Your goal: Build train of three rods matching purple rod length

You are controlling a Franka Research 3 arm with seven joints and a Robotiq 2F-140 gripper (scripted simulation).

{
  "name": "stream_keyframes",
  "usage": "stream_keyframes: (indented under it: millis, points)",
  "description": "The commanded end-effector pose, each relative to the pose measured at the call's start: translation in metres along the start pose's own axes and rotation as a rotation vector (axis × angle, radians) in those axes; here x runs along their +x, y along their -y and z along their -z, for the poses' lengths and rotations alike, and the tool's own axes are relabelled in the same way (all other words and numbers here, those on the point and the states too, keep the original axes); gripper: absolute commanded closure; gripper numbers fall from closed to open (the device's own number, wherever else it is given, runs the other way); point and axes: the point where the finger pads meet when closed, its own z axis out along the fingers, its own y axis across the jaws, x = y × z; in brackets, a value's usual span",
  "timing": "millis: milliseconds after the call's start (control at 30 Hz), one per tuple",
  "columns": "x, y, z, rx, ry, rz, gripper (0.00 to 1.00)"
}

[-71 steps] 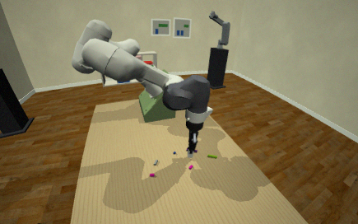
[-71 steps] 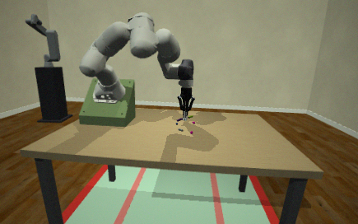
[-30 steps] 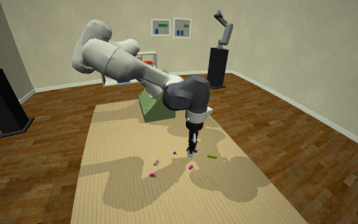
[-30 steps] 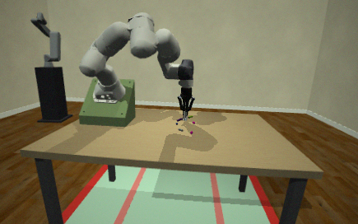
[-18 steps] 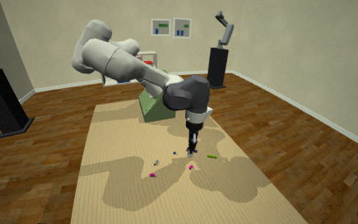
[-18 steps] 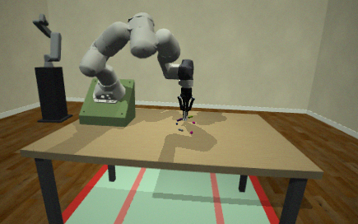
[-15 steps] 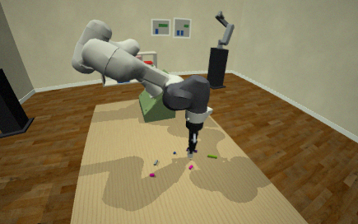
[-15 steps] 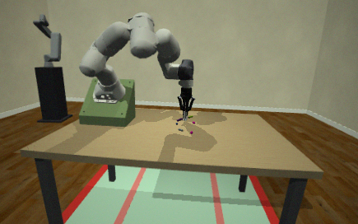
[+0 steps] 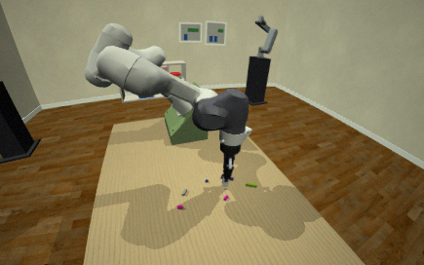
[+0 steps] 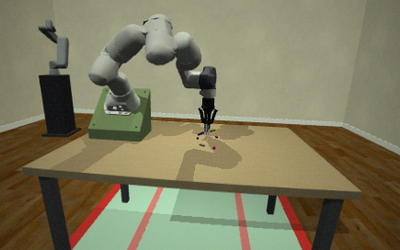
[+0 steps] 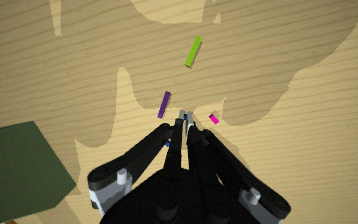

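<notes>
My gripper (image 9: 225, 183) hangs straight down over the middle of the table, its tips low above the top. In the wrist view the fingers stand nearly together with a small blue piece between the tips, apparently a blue rod. The purple rod (image 11: 164, 104) lies just left of the tips. A magenta rod (image 11: 213, 119) lies just right of them. The lime rod (image 11: 193, 51) lies farther ahead. Another blue rod (image 9: 207, 180), a grey rod (image 9: 184, 192) and a second magenta rod (image 9: 180, 207) lie to the left in the top view.
The arm's green base (image 9: 183, 124) stands at the far end of the table. The table edges are well away from the rods on all sides.
</notes>
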Motion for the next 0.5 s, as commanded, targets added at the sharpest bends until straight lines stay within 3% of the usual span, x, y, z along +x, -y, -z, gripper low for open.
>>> stream_keyframes:
  millis: [0,467]
  points:
    - [-0.0001,-0.0014,-0.0004,-0.002,-0.003,-0.005,0.97]
    - [-0.0001,-0.0014,-0.0036,-0.002,-0.003,-0.005,0.97]
